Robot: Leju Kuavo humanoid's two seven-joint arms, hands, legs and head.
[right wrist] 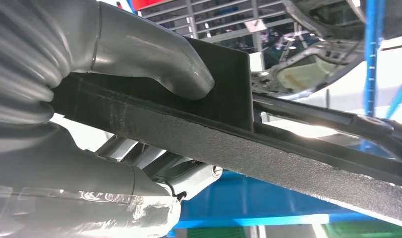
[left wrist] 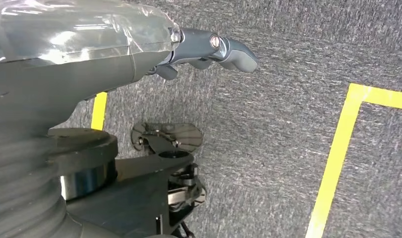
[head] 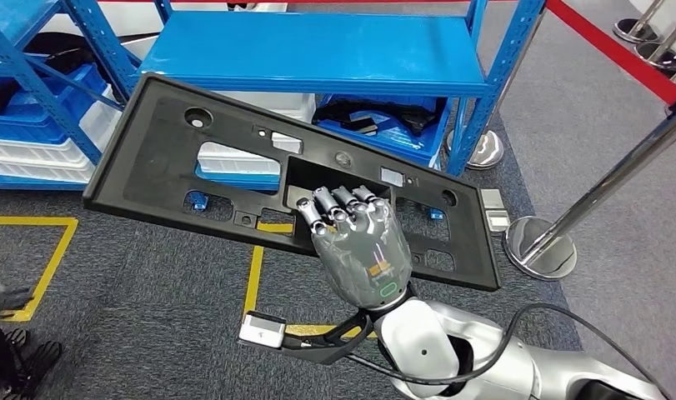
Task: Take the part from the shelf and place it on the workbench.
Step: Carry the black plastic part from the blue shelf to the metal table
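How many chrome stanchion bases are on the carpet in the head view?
3 at least. One stanchion base sits right of the black panel held by the right hand; one base beside the blue shelf leg; one base top right, others possibly cropped.

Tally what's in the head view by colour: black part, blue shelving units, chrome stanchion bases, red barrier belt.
Black: 1, the black plastic panel, gripped by the right hand
Blue: 2 shelving units
Chrome: 4 stanchion bases
Red: 1 barrier belt
Total: 8
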